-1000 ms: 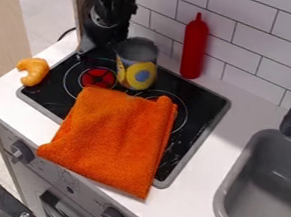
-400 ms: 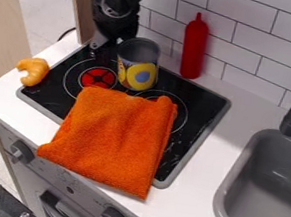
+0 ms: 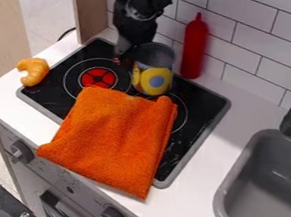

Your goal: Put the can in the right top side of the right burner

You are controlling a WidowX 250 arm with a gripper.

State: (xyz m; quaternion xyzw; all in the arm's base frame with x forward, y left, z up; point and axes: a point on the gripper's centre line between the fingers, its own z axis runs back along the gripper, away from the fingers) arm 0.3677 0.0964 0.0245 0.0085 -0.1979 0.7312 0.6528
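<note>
On the black stove point(image 3: 205, 108), upright can point(image 3: 153, 76) behind the right burner point(image 3: 182, 115), close to the claw point(image 3: 126, 54). Wide or narrow, hard to tell. Go right slowly, clear of the cloth point(image 3: 116, 137).

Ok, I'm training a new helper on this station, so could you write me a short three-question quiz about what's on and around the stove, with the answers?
1. Multiple choice. Which thing is right at the claw?
A) the red bottle
B) the can
C) the faucet

2. True or false. The orange cloth reaches over the front edge of the stove top.

3. Fill in the blank. As the camera sees it, the sink is to the ____ of the stove top.

Key: 1. B; 2. true; 3. right
</note>
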